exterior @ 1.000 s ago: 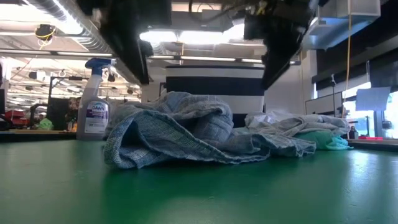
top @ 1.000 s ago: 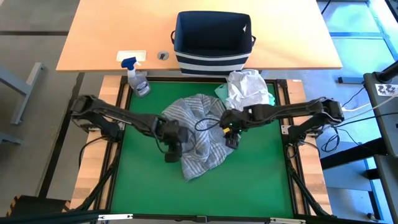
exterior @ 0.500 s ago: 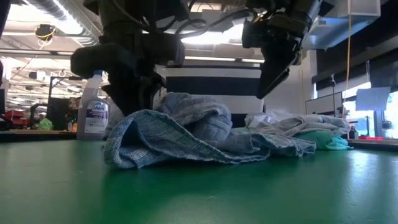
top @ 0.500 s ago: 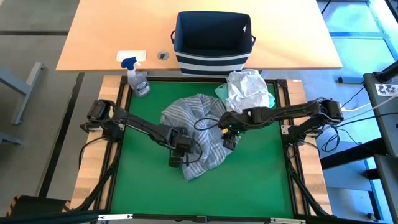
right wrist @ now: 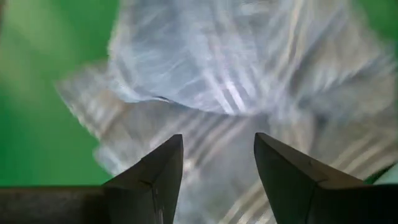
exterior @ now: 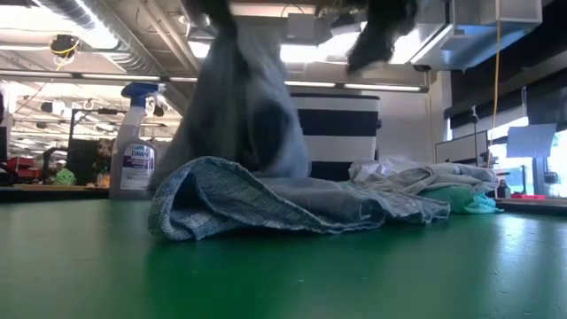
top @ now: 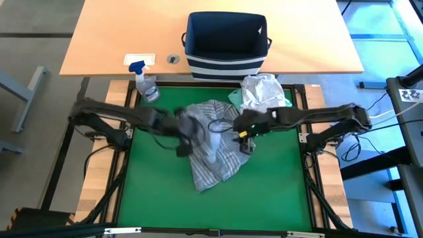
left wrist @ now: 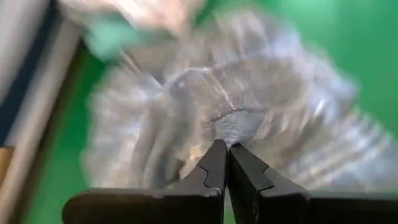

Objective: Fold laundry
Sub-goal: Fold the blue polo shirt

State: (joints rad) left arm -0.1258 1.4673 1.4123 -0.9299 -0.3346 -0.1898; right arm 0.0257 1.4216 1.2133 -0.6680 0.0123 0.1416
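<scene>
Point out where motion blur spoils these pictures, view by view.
High view: left gripper smeared. Low view: the lifted striped shirt streaks, the spray bottle stays crisp. Left wrist view: cloth blurred, fingers sharp. Right wrist view: shirt blurred beyond the right gripper.

My left jaws pinch the grey-blue striped shirt (top: 215, 149), lifting a fold mid-desk. The white t-shirt (top: 263, 91) lies crumpled far right, over the mint-teal garment (top: 236, 96).
</scene>
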